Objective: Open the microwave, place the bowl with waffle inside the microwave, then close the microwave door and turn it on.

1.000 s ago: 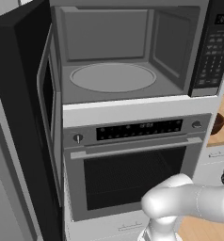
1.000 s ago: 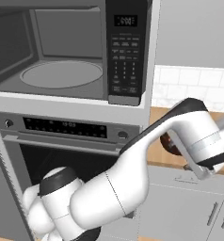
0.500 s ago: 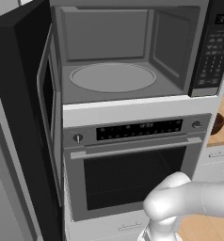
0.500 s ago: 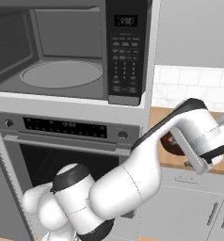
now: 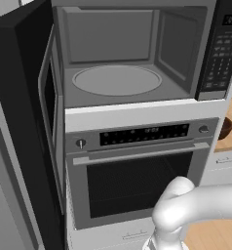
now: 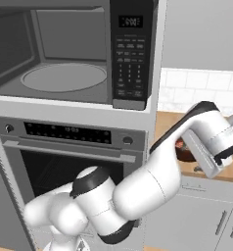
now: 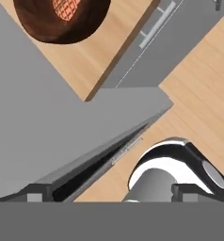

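While the arm reaches right in front of the counter, the scene reads so:
Microwave [image 5: 132, 58]: cavity exposed, grey inside; round turntable [image 5: 117, 80] bare; keypad panel [image 6: 129, 49] at its right.
Microwave door [image 5: 25, 122]: swung wide to the left, black panel edge-on in the left base view.
Bowl [image 7: 62, 19]: reddish-brown, sitting on the wooden counter [image 7: 104, 52] right of the oven; cut by the top edge of the hand view; a dark sliver of it shows at the right edge of the left base view.
Waffle [image 7: 67, 7]: orange, gridded, lying inside the bowl.
Gripper [image 7: 109, 190]: jaws spread about as wide as they go; nothing between them; hanging in front of the counter, apart from the bowl.
Oven [image 5: 137, 176]: below the microwave, door shut.
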You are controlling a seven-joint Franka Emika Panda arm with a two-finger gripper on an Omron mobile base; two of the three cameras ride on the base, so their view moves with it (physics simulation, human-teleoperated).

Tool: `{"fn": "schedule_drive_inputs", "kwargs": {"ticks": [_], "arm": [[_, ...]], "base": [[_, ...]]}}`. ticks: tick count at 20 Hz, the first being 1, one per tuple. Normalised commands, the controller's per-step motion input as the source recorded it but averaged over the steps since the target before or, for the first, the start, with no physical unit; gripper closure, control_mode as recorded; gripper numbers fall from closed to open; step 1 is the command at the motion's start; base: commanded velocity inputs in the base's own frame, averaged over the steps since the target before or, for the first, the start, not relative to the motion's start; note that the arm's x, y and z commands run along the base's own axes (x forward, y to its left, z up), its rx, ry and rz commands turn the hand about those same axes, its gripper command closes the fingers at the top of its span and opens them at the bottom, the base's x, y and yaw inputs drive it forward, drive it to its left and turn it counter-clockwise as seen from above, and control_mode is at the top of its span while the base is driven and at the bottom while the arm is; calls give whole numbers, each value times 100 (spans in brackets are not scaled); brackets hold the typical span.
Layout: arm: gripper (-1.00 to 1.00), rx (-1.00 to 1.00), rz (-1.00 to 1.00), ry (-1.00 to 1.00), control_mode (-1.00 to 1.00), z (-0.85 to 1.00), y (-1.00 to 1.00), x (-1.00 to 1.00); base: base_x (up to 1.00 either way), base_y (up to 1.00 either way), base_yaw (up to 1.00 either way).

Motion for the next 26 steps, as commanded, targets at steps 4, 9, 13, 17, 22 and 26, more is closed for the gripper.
{"fn": "schedule_drive_inputs", "kwargs": {"ticks": [4, 9, 13, 17, 22, 26], "arm": [[-100, 3, 0, 0, -100, -28, 6, 31], [-100, 0, -1, 0, -100, -14, 12, 26], [-100, 0, -10, 5, -100, 0, 4, 46], [-100, 0, -14, 12, -100, -8, 0, 33], [-100, 0, -15, 13, -100, -24, 0, 18], [-100, 0, -14, 10, -100, -24, 0, 21]], "base": [[0, 0, 0], [0, 0, 0], [0, 0, 0], [0, 0, 0], [0, 0, 0], [0, 0, 0]]}}
